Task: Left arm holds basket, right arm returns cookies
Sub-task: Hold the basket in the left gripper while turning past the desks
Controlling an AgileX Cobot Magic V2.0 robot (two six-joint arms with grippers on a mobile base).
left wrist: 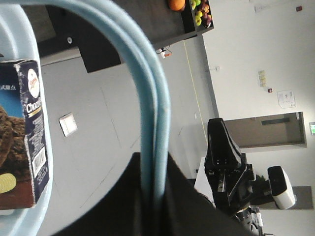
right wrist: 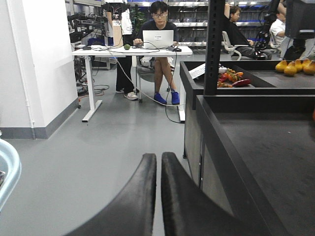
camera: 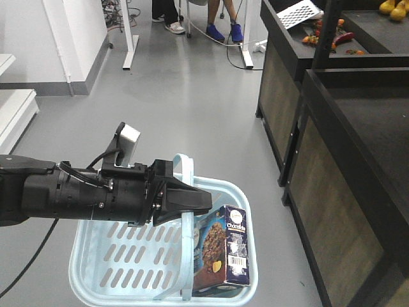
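Observation:
The light blue basket (camera: 89, 281) hangs above the grey floor by its band handle (camera: 185, 167). My left gripper (camera: 201, 203) is shut on that handle; in the left wrist view the handle (left wrist: 147, 98) runs down between the black jaws (left wrist: 156, 167). The navy cookies box (camera: 223, 252) stands tilted in the basket's right end and also shows in the left wrist view (left wrist: 24, 142). My right gripper (right wrist: 158, 157) is shut and empty, pointing level down the aisle beside the black shelf. The right arm (left wrist: 226, 167) shows apart from the basket. A bit of basket rim (right wrist: 7, 167) lies at its left.
Black display shelves (camera: 358, 128) with wooden sides run along the right, holding peppers (right wrist: 231, 78) and yellow fruit (right wrist: 295, 66). A white desk (right wrist: 128, 51) with a seated person stands at the back. White wall and low shelves (camera: 13, 109) lie at left.

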